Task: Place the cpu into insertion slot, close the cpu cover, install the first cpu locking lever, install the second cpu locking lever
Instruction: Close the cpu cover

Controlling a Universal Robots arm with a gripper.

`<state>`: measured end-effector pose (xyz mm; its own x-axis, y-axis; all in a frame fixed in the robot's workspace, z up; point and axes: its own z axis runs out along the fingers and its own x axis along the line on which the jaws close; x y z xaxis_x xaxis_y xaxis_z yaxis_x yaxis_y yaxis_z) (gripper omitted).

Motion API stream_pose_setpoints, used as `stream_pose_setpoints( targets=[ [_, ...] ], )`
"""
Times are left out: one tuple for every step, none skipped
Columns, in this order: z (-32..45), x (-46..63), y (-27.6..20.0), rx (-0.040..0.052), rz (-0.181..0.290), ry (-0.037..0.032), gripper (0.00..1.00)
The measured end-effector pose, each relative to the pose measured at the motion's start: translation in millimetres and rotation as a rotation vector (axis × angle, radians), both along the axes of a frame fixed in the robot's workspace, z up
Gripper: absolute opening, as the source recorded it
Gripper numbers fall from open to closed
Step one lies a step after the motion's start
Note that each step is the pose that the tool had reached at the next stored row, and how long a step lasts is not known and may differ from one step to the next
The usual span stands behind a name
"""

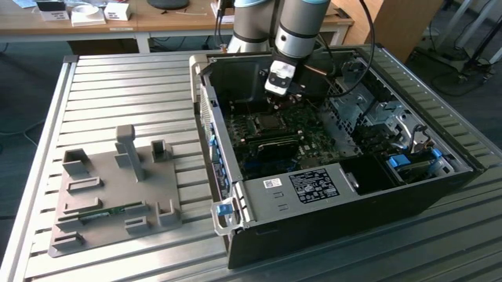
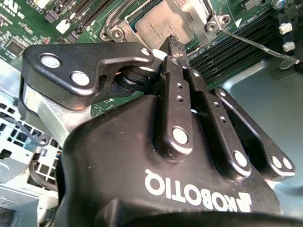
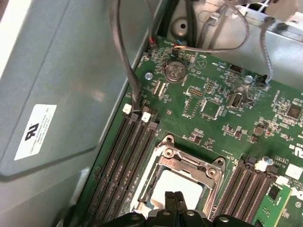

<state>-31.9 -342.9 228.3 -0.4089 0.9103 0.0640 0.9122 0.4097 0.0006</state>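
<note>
The cpu [image 3: 177, 187] has a dull silver-grey square top and sits in the insertion slot [image 3: 148, 187] of the green motherboard [image 3: 213, 90]. In the exterior view this is near the middle of the open computer case [image 1: 206, 111]. The cpu cover [image 3: 189, 160], a silvery frame, lies flat over the cpu, and its window leaves the metal top bare. In the second wrist view a locking lever [image 2: 255, 45], a thin metal rod, reaches out from a corner of the cover across the black memory slots [image 2: 236, 52]. I cannot tell whether it is latched.

A white printed label [image 3: 35, 130] is stuck on the grey case wall, and a black-and-white one [image 1: 314, 185] lies on the housing at the case front.

At the exterior view's left a grey moulded fixture [image 1: 117, 194] rests on the slatted metal worktop [image 1: 126, 76]. Next comes the case, with the arm [image 1: 302, 29] reaching down into it, then the grey drive cage [image 1: 368, 108]. The tool [image 3: 174, 196] hangs just above the cpu with its fingers pressed together and gripping nothing. It hides part of the chip's edge in both wrist views.
</note>
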Motion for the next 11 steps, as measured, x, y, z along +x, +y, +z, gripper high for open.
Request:
stream_pose_setpoints(
  targets=[
    [0.0, 0.0, 0.0, 0.0, 0.014, 0.0, 0.11],
    [0.0, 0.0, 0.0, -0.0001, 0.028, 0.0, 0.11],
    [0.0, 0.0, 0.0, 0.0, 0.042, 0.0, 0.11],
    [0.0, 0.0, 0.0, 0.0, 0.057, 0.0, 0.11],
    [-0.1, 0.0, 0.0, 0.0003, 0.072, 0.0, 0.11],
    [-0.1, 0.0, 0.0, 0.0012, 0.086, 0.0, 0.11],
    [-0.1, 0.0, 0.0, 0.0024, 0.098, -0.0001, 0.11],
    [-0.1, 0.0, 0.0, 0.0032, 0.109, -0.0001, 0.11],
    [-0.1, 0.0, 0.0, 0.004, 0.12, -0.0002, 0.11],
    [0.0, 0.0, 0.0, 0.0048, 0.132, -0.0002, 0.11],
    [-0.1, 0.0, 0.0, 0.0056, 0.144, -0.0002, 0.11]
  ],
)
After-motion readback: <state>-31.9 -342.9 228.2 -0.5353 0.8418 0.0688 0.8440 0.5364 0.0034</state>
